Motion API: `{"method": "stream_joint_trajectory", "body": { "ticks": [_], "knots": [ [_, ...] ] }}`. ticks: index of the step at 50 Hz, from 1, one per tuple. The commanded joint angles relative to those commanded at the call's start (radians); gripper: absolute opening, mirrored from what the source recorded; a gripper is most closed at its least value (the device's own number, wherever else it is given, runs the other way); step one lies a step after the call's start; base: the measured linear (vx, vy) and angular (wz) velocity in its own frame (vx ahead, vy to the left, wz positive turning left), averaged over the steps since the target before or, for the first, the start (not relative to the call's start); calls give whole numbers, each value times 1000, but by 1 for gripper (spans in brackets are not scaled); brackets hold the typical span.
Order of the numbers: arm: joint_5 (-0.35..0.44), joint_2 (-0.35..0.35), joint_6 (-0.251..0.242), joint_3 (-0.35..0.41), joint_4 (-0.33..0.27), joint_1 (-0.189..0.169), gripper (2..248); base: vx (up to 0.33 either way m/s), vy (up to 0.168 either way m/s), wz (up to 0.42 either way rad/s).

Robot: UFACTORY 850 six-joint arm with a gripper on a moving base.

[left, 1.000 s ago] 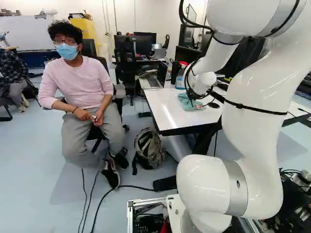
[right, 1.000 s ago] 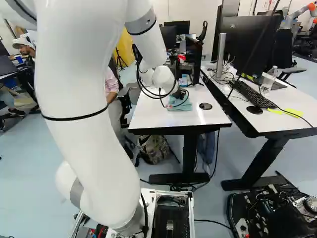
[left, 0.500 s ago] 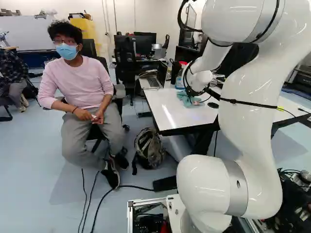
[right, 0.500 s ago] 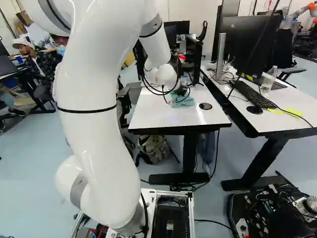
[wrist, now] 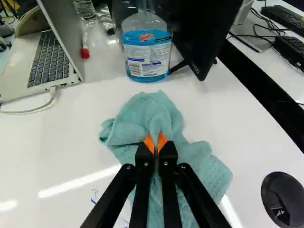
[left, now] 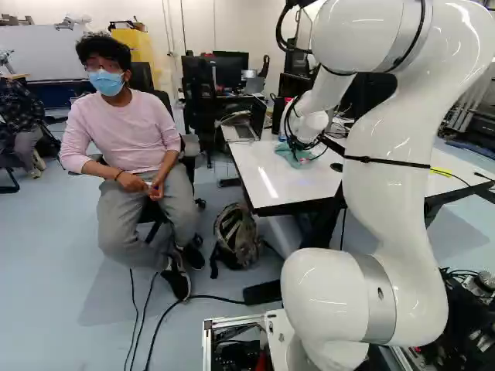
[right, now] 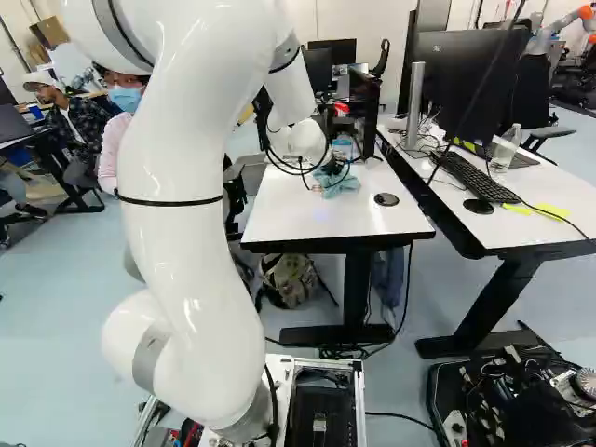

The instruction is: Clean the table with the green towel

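Evidently the white arm (left: 394, 154) fills the right of the left base view, reaching over the white table (left: 274, 189) right of centre. Upper middle there, an open laptop (left: 246, 130) stands on it. Upper middle of the right base view, the crumpled green towel (right: 341, 185) lies on the table, clamped by the gripper (right: 332, 167). Small blue marks (wrist: 94, 195) show beside the towel.

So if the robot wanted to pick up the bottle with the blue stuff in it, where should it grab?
Probably high up on the bottle, where its shoulders narrow above the wide body. It stands upright, so come from the towel side, because the black screen crowds it on another. The fingers should let go of the towel first.
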State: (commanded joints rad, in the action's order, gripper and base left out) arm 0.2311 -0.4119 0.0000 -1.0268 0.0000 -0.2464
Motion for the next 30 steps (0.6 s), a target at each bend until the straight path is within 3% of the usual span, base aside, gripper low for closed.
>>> {"method": "stream_joint_trajectory", "body": {
  "ticks": [30],
  "knots": [
    [0, 35, 0, 44, 0, 82, 28, 0, 0, 0]
  ]
}}
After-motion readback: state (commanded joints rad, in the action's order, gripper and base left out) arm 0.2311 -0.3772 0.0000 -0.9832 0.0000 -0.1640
